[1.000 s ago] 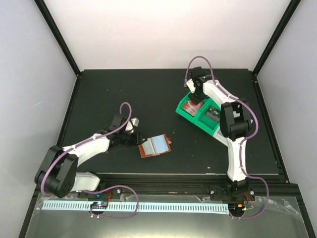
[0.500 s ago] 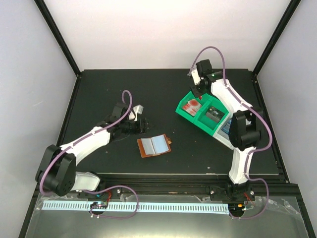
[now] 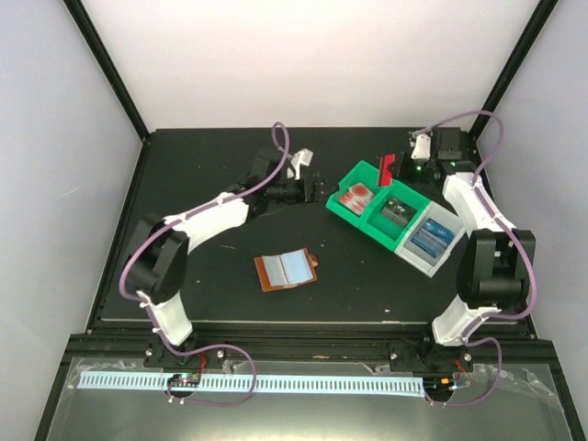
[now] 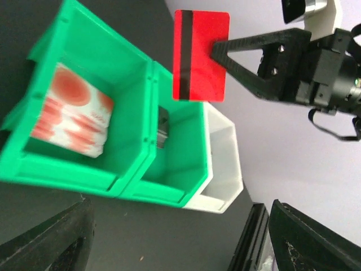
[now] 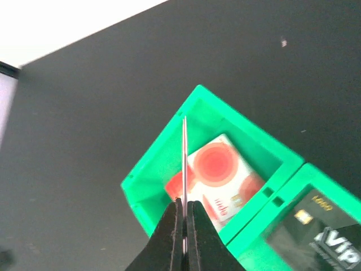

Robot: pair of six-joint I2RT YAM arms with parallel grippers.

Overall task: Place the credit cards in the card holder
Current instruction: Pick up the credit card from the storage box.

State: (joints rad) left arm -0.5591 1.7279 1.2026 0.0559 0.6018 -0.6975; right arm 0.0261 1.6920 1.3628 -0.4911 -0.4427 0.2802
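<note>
**Table Layout**

The card holder [image 3: 287,270] lies open at the near middle of the table [image 3: 202,276]. Behind it and to the right stands the two-compartment bin [image 3: 354,219], with a single bin [image 3: 415,260] touching its right side. Card stacks [image 3: 354,196] lie in all three wells. The right gripper [image 3: 395,166] holds one card [image 3: 388,168] by the far rim.

- The card holder [image 3: 287,271] lies open and flat on the surface, brown with a pale blue inner panel.
- One red card [image 4: 201,55] with a black stripe stands upright, pinched in the right gripper [image 5: 184,212].
- Red-patterned cards [image 3: 355,196] are stacked in one compartment of the green bin [image 3: 342,209], with dark cards [image 3: 396,211] in the other.
- Blue cards [image 3: 430,241] lie in the grey bin [image 3: 415,262].
</note>
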